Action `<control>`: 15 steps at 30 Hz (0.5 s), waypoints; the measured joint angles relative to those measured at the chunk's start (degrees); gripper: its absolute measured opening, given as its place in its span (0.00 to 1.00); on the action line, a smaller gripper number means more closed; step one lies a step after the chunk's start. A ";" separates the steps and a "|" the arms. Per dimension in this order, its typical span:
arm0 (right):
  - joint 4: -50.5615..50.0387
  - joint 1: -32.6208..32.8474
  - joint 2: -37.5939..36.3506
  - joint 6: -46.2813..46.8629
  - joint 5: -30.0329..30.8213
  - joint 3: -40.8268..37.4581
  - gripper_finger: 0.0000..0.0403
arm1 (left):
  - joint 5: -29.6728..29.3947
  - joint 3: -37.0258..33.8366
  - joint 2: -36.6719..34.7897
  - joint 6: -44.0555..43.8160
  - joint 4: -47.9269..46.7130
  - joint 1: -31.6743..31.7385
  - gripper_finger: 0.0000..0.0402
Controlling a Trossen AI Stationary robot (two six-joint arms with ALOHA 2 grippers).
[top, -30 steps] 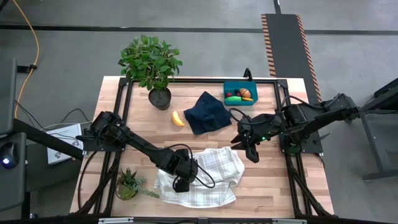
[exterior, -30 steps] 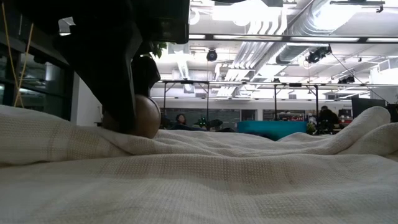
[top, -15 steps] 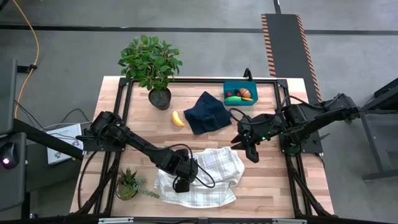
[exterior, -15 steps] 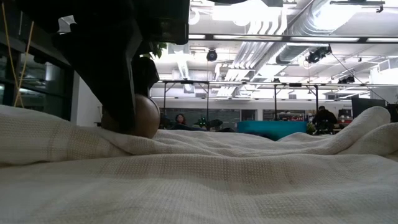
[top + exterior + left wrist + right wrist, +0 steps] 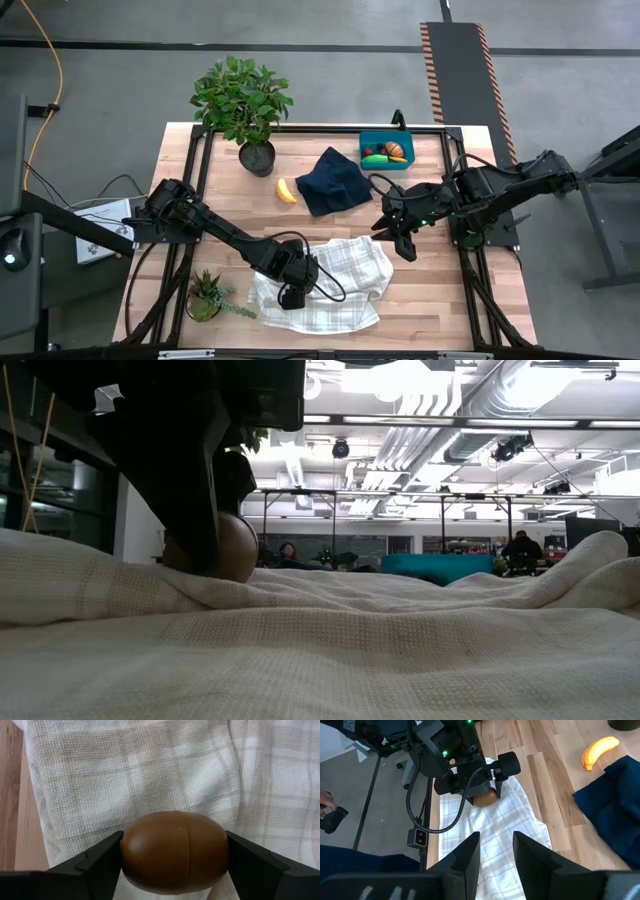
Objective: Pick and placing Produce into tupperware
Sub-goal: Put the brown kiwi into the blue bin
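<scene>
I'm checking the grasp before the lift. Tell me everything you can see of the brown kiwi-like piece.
The brown kiwi-like piece is a smooth, matte oval that looks like plastic, with a fine seam running around its middle. It lies lengthwise between the fingers of the left gripper, which press on both ends. It sits on the white checked cloth, near the cloth's left part in the high view.

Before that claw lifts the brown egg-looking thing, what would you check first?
1. Left claw shut on the kiwi, a finger on each side: ok.
2. Kiwi off the white cloth: not yet.
3. Tupperware has spare room: cannot tell; pieces already lie inside.
4. Right claw off the cloth's right edge, empty: ok.
5. Banana beside the navy cloth, waiting: ok.
</scene>
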 joint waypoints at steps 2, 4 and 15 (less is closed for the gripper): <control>0.01 0.01 0.00 0.00 -0.01 0.00 0.27 | 0.00 -0.01 -0.02 0.00 0.00 0.00 0.72; 0.01 0.01 0.00 0.09 -0.01 0.00 0.27 | -0.02 -0.01 -0.01 0.00 0.01 0.00 0.73; 0.03 0.01 0.00 0.18 0.01 0.00 0.27 | -0.13 -0.01 -0.02 -0.09 0.02 0.00 0.72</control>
